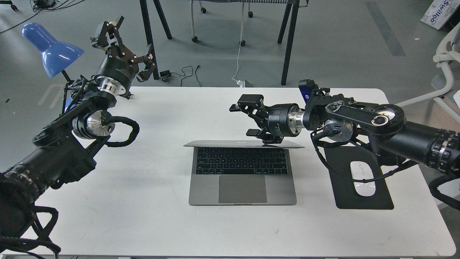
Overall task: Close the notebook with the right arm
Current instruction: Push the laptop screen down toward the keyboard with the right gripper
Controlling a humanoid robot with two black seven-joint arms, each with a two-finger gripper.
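The grey notebook (242,176) lies in the middle of the white table (143,216), keyboard and trackpad showing. Its lid (222,144) is tipped far forward and seen edge-on as a thin grey strip over the keyboard's far row. My right gripper (248,120) is open, its lower finger resting on the lid's right part. The right arm (359,118) reaches in from the right over the mouse pad. My left gripper (120,43) is open and empty, raised at the far left beside the blue lamp.
A black mouse pad (363,180) with a white mouse (363,178) lies right of the notebook, partly under my right arm. A blue lamp (50,48) stands at the table's far left corner. Table legs and cables stand on the floor behind.
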